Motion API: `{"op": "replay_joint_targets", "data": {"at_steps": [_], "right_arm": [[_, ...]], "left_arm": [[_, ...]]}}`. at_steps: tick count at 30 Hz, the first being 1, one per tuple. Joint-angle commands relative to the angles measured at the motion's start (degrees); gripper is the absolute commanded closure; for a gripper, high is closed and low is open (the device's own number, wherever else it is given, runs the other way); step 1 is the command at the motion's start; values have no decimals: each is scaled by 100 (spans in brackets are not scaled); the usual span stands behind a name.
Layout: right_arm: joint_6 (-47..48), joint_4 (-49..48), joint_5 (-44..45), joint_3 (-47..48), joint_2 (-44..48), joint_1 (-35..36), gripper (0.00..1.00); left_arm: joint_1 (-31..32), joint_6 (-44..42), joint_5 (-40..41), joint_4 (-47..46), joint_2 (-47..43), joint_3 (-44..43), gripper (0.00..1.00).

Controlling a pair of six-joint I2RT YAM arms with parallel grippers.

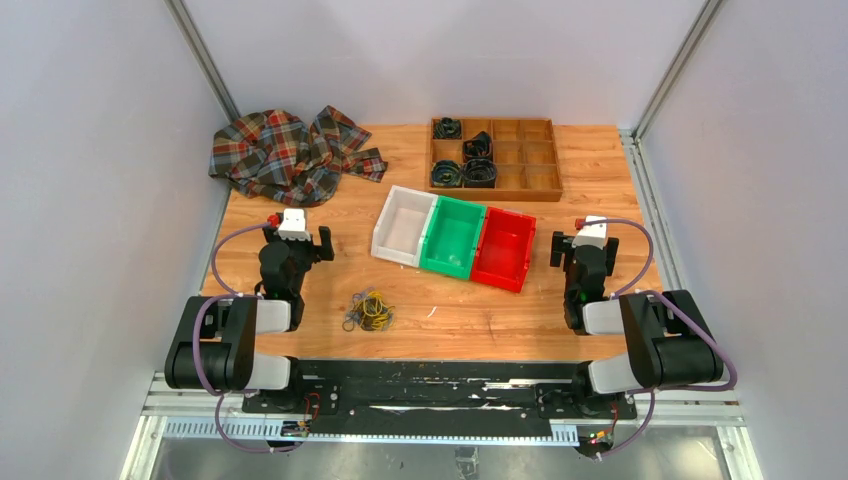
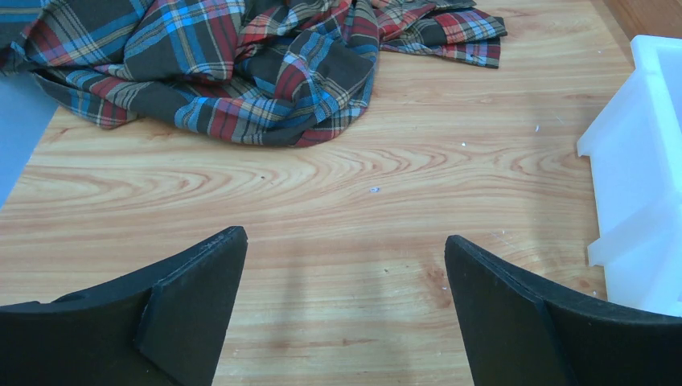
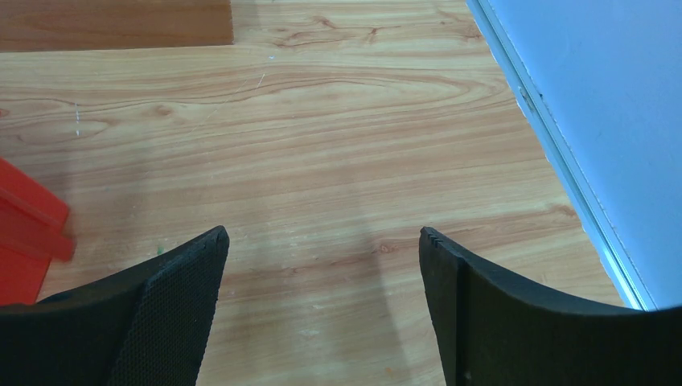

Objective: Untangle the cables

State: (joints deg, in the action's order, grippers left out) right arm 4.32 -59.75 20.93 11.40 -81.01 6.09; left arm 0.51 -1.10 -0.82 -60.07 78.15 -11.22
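The cables (image 1: 369, 311) are lying in a small clump at lower centre of the top view, on the tabletop (image 1: 600, 170). The left pincer (image 2: 346, 265) and right pincer (image 3: 322, 257) are both standing spread, holding nothing. A pinch into the clump's middle risks catching several strands together, tightening the tangle.

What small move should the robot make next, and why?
Probably turn the left gripper toward the cables. The clump lies near the front edge of the table, closer to the left arm. It and the right gripper stand open and empty, and neither wrist view shows the clump.
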Motion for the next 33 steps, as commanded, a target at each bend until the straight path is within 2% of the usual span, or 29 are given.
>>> {"op": "replay_joint_targets", "data": {"at_steps": [1,14,17,18,21,22,24,26,29,32,33], "right_arm": [[43,-160,-21,56,-13,-81,13],[15,-136,-21,71,-14,-88,13],[105,-140,10,56,228,-60,13],[91,279,344,195,459,9,13],[-864,3439,1130,1288,1254,18,12],[-1125,4292,1163,1682,1315,16,12],[-1573,5276,934,2210,1393,15,12],[-2129,5839,564,2461,1590,14,12],[-2732,5946,-281,2475,1928,7,12],[-3458,6390,-812,2614,2250,-6,12],[-3481,6386,-1254,2620,2337,-18,12]], "left_arm": [[28,-82,74,-101,-2,6,2],[28,-92,74,-65,0,-18,2],[0,-105,-57,57,-221,-4,2],[-21,-87,-29,522,-475,-167,2],[-34,-581,-204,3079,-1159,-1262,2],[-34,-745,-200,3875,-1244,-1663,2],[-41,-963,-202,5214,-1373,-2336,2],[-43,-1258,-602,6353,-1464,-2848,2],[-43,-1744,-1406,7997,-1529,-3439,2],[-40,-2373,-2163,9046,-1572,-3787,2],[-35,-2562,-2403,9305,-1590,-3837,2]]}}
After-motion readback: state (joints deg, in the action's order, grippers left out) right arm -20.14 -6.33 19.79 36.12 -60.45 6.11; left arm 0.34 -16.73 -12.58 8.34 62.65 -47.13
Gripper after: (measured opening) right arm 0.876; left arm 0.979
